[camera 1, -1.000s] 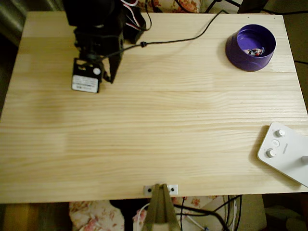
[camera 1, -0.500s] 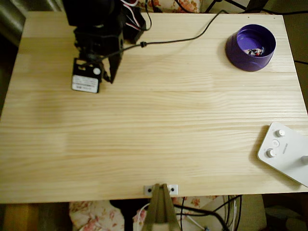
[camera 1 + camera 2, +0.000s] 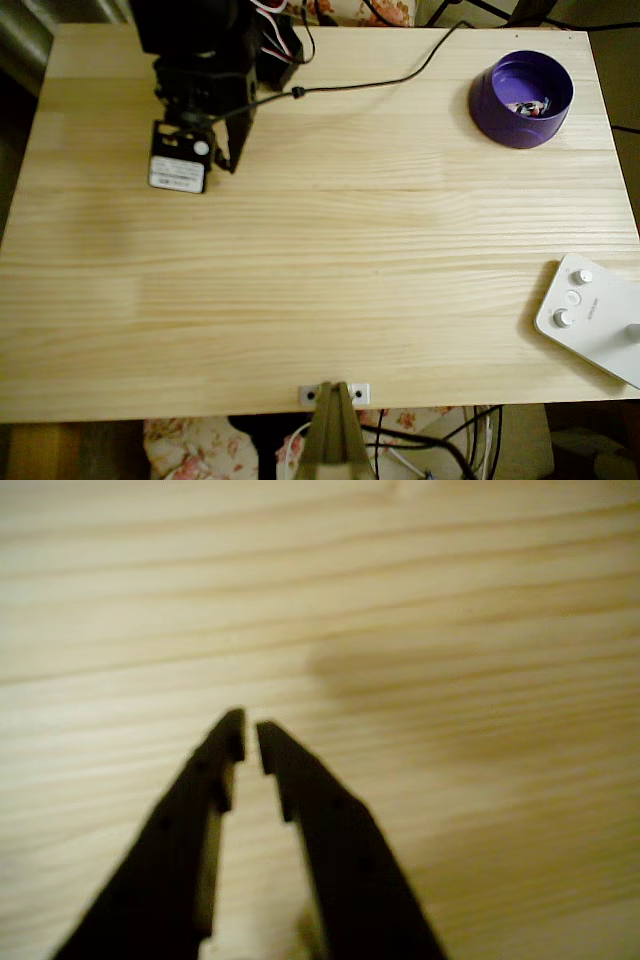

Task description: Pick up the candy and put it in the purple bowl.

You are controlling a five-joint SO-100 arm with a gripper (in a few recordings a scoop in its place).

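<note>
- Overhead view:
  - At the upper left of the pale wooden desk (image 3: 320, 250), the black arm (image 3: 200, 70) is folded over its base, with a white-labelled block at its lower end.
  - A black cable (image 3: 370, 80) runs from the arm across the desk's top edge.
  - Well apart, at the upper right corner, stands the purple bowl (image 3: 495, 110); the candy (image 3: 528, 106) lies inside it, on the lighter purple floor.
  - A white device with knobs (image 3: 590, 315) sits at the lower right edge.
  - How the hand stands cannot be told from above.
- Wrist view:
  - Close over bare wood grain, the hand (image 3: 250, 742) shows its two dark fingers (image 3: 200, 810) narrowed to a thin slit, tips not quite touching, with nothing between them.
  - A soft shadow lies on the desk just beyond the tips.
</note>
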